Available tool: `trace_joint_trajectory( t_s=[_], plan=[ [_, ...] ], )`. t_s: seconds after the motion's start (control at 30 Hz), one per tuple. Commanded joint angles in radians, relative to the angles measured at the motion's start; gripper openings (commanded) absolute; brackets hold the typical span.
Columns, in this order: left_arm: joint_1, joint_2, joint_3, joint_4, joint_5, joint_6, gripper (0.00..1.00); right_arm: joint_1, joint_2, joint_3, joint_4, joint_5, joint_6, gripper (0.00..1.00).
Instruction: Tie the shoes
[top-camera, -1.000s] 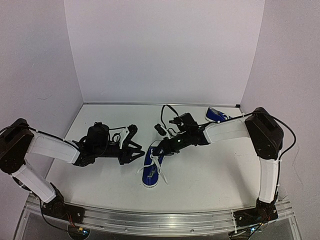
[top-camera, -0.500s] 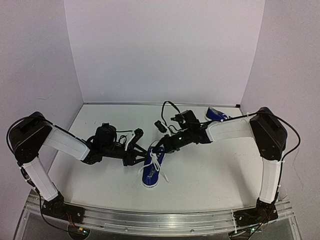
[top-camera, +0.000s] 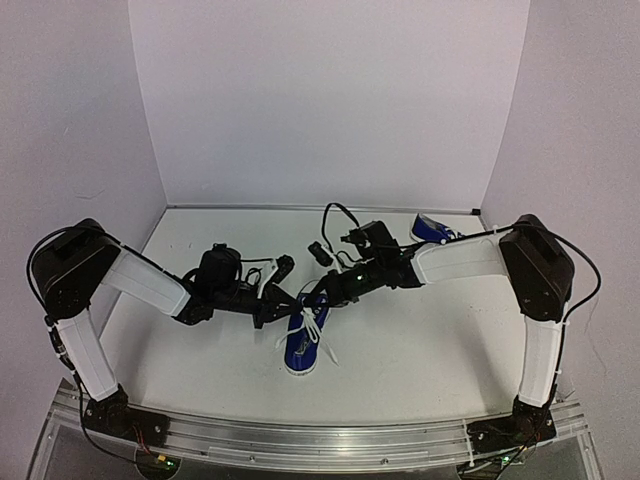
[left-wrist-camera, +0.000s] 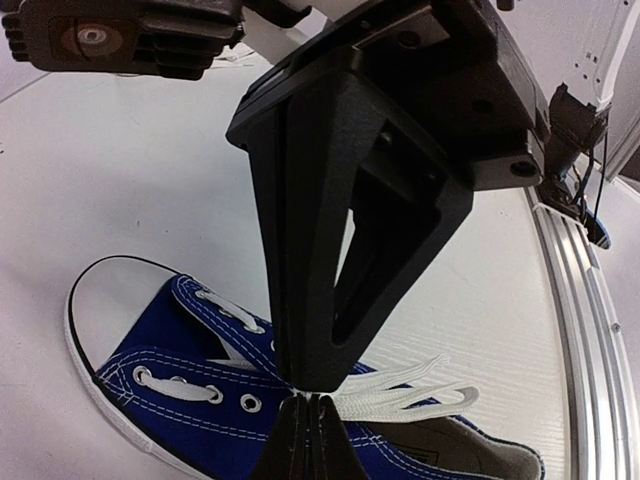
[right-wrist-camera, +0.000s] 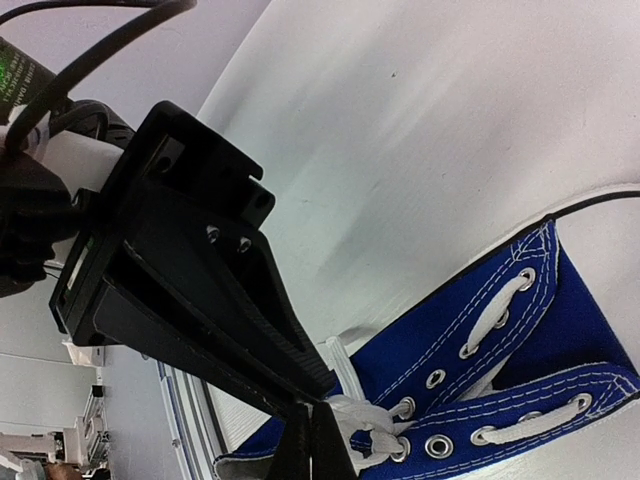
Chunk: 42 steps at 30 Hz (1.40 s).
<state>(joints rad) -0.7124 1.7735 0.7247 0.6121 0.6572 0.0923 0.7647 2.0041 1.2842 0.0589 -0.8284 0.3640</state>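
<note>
Starting at the near edge: both arm bases sit on the aluminium rail (top-camera: 320, 440), and both arms reach inward over the white table (top-camera: 430, 345).

Near sneaker (top-camera: 297, 348): royal-blue canvas low-top, flat on its sole at table centre. White toe cap points toward the back, heel opening toward the rail. White laces (left-wrist-camera: 400, 392) are loose, not knotted into a bow; strands trail over the tongue and off the sneaker's right side onto the table.

Left gripper (left-wrist-camera: 308, 393): comes in from the left, low over the sneaker's upper half. Its wrist view shows the two black fingers pressed tip to tip with no gap, and flat lace strands coming straight out of the pinch point. Logged as clamped on the laces.

Right gripper (right-wrist-camera: 316, 407): comes in from the right and meets the same sneaker near the top eyelets. Fingers are likewise squeezed together, with a bunched bit of lace right at the tips, so it reads as pinching the laces. The two grippers are just beside each other above the tongue.

Far sneaker (top-camera: 432, 231): same blue, at the back right of the table near the wall corner, partly hidden behind the right forearm. Its laces are too small to make out. It is well apart from both grippers.
</note>
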Motion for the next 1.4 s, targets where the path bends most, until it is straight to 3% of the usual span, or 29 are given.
trace_joint_trajectory(
  t_s=[0.0, 0.67, 0.87, 1.07, 1.37],
  plan=[
    [0.004, 0.006, 0.021, 0.043, 0.031, 0.016, 0.00, 0.005, -0.034, -0.002, 0.025, -0.002, -0.010, 0.00],
    [0.001, -0.059, -0.041, 0.023, -0.003, 0.010, 0.00, -0.017, -0.026, -0.008, 0.026, 0.023, 0.000, 0.00],
    [-0.002, -0.138, -0.051, 0.013, -0.050, 0.002, 0.31, -0.017, -0.015, 0.004, 0.025, 0.017, 0.001, 0.00],
    [-0.003, -0.236, -0.082, -0.082, -0.136, -0.007, 0.48, -0.017, -0.007, 0.007, 0.027, 0.019, 0.003, 0.00],
    [-0.035, -0.184, -0.087, -0.167, -0.107, -0.076, 0.59, -0.017, -0.015, 0.004, 0.027, 0.024, 0.005, 0.00]
  ],
)
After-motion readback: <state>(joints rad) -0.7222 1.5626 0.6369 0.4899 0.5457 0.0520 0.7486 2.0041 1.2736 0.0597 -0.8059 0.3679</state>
